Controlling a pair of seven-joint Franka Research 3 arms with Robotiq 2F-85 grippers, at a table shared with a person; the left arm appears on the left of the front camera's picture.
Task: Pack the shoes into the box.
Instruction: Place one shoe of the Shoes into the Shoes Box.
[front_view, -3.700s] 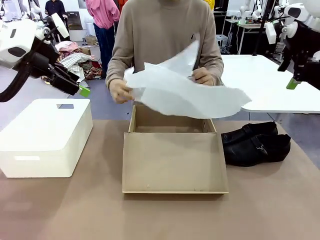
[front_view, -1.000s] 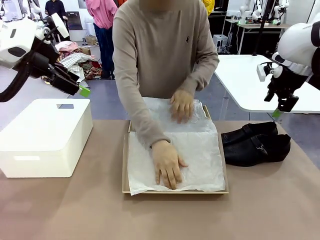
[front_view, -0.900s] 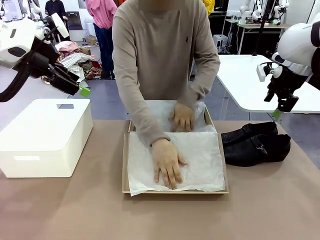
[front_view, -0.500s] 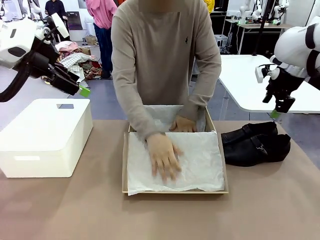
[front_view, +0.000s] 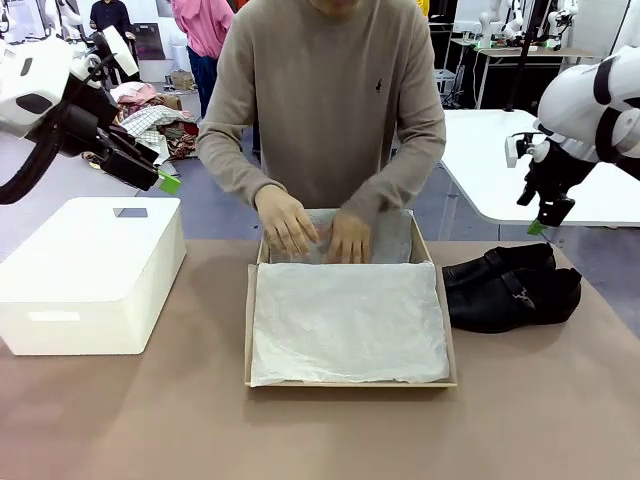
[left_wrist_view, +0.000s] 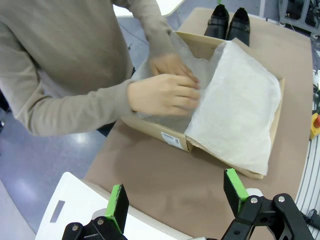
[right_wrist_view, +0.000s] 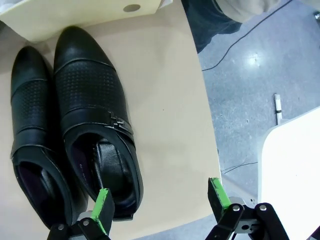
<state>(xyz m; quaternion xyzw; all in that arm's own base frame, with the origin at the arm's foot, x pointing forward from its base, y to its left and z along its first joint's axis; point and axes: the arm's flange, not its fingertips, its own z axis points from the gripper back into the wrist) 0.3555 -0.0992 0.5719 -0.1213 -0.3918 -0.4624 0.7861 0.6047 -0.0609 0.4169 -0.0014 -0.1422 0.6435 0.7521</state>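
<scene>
Table (front_view: 120, 420) was the tan surface carrying everything; person (front_view: 320, 100) in a beige sweater stood at the far side, leaning over the box; white container (front_view: 90, 270) sat on our left side of the table, well apart from the box.

Box (front_view: 249, 320) lay open mid-table, flap folded toward us; tissue paper (front_view: 345, 320) covered the flap and ran up into the far compartment; both of the person's hands (front_view: 288, 222) were pressed onto the paper inside that far compartment, side by side, nearly touching.

Shoes (front_view: 510, 290) were on the table, outside the box, just beside its wall on our right; the pair lay side by side, touching; in the right wrist view their toes (right_wrist_view: 75, 45) pointed toward the box corner.

Left gripper (left_wrist_view: 176, 192) was raised above the far edge of the white container; jaws spread wide, nothing between them; we also saw it in the front view (front_view: 165, 180).

Right gripper (right_wrist_view: 161, 196) hung over the heel end of the shoes, clear of them; jaws spread wide, nothing held; one green pad (right_wrist_view: 104, 200) lined up over the heel of the far shoe.
</scene>
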